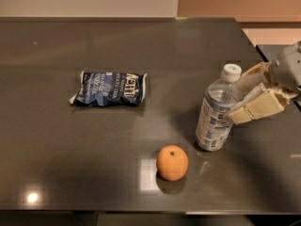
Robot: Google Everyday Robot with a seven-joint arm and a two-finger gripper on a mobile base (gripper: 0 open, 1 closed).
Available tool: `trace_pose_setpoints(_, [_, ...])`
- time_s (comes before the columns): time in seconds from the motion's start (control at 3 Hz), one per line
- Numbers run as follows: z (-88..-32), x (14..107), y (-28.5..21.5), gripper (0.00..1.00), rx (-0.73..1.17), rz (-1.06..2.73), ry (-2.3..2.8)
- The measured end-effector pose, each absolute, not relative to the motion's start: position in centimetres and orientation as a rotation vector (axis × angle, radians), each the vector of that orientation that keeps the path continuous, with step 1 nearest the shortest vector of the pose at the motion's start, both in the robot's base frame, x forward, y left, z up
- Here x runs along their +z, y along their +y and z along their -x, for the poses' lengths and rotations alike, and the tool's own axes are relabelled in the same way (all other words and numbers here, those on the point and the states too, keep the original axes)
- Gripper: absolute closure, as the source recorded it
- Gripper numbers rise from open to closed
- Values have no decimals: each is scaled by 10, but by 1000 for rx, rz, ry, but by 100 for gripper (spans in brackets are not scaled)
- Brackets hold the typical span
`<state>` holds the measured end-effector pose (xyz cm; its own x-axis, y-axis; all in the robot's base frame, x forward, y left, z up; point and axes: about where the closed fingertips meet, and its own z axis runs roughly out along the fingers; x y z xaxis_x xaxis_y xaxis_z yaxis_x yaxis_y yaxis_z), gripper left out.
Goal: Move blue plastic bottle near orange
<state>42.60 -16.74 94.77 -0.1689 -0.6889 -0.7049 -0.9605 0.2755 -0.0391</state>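
Note:
The blue plastic bottle (214, 119), clear with a white cap and a white-and-blue label, stands upright on the dark table (66, 164) at the right. The orange (172, 162) lies just to its front left, a small gap apart. My gripper (237, 98) reaches in from the right edge. Its cream fingers (256, 109) sit on either side of the bottle's upper body, shut on it.
A flat dark-blue snack bag (109, 89) lies left of centre. The table's far edge meets a pale wall at the top. The table's right edge runs just behind my arm. The front edge lies a little below the orange.

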Motion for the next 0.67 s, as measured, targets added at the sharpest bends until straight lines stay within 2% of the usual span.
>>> trace_pose_setpoints(0.33, [-418, 946, -169, 83, 576, 1463, 1919])
trace_pose_setpoints(0.67, [-411, 943, -172, 60, 593, 1448, 1917])
